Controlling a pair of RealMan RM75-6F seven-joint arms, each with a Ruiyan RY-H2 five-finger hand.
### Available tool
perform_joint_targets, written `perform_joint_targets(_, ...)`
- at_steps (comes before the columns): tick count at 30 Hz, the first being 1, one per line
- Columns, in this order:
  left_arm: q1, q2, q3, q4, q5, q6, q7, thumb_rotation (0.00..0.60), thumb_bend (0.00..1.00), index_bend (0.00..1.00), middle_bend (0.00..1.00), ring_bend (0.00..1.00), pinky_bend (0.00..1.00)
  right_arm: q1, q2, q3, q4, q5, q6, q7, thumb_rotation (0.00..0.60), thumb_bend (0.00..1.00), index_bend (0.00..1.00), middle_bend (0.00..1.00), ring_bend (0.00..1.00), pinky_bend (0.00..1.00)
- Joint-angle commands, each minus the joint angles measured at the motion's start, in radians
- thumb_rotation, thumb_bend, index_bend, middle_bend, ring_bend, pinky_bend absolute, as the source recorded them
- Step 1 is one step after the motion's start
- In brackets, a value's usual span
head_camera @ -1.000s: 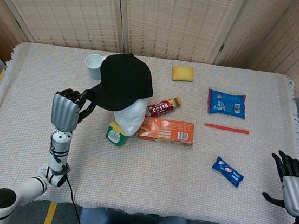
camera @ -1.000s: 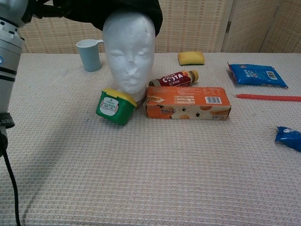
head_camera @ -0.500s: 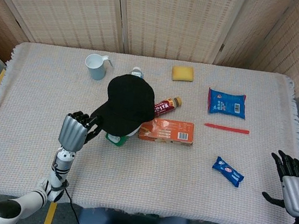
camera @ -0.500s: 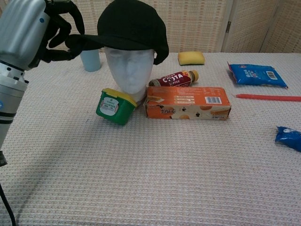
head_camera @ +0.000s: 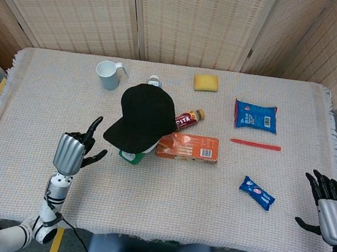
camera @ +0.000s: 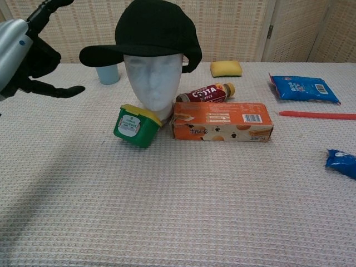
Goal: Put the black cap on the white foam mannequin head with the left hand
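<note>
The black cap [head_camera: 142, 116] [camera: 149, 30] sits on the white foam mannequin head [camera: 153, 83], its brim pointing toward the front left. From the head view the cap hides the mannequin almost fully. My left hand [head_camera: 73, 151] [camera: 25, 53] hangs open to the left of the cap, apart from the brim, fingers spread and holding nothing. My right hand [head_camera: 330, 210] rests open near the table's front right edge, far from the cap.
A green tub with a yellow lid [camera: 133, 125] leans at the mannequin's base. An orange box [camera: 221, 121] and a Costa bottle [camera: 204, 93] lie to its right. Further off are a light blue cup [head_camera: 108, 74], yellow sponge [head_camera: 206, 82], blue packets [head_camera: 255, 115] [head_camera: 257, 193] and a red stick [head_camera: 255, 144].
My left hand let go of the cap's brim, opened, and drew back to the left and toward the front. The cap stays on the mannequin head.
</note>
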Motion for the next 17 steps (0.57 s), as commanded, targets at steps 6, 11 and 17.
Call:
perform_joint_targets(6,0.253,0.552,0.266,-0.566,-0.113,-0.227,0.135,0.600,0.07,0.09,0.44,0.32,0.50,0.008,-0.016,-0.006,-0.003,-0.006,-0.014,-0.026,0.600,0.06,0.00,0.00,0.00,0.00)
perform_joint_targets(11,0.320,0.635,0.308,-0.573,-0.145,-0.245,0.174,0.600,0.07,0.12,0.10,0.01,0.13,0.013,-0.026,-0.012,-0.008,-0.015,-0.023,-0.041,0.600,0.06,0.00,0.00,0.00,0.00)
perform_joint_targets(17,0.359,0.635,0.258,-0.557,-0.092,-0.161,0.205,0.600,0.06,0.14,0.05,0.00,0.08,0.006,-0.028,-0.023,-0.012,-0.048,-0.003,-0.043,0.600,0.06,0.00,0.00,0.00,0.00)
